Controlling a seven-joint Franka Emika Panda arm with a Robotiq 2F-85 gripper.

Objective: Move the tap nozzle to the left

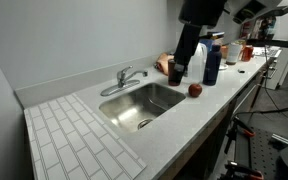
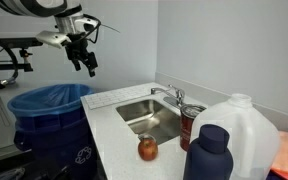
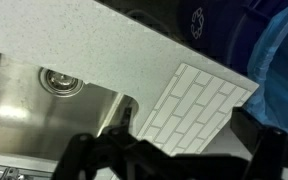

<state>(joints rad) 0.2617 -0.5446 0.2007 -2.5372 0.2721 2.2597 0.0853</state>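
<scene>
None of it is done: the gripper (image 2: 90, 67) hangs spread, well apart from the tap nozzle (image 2: 166, 94) (reach and push remain).

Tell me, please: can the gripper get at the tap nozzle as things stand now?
Probably yes. The gripper hangs high in open air, apart from the tap nozzle, and nothing stands between them. The apple lies on the counter across the sink, off that path.

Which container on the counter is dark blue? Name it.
The bottle nearest the camera, in front of the white jug; the can is red.
</scene>
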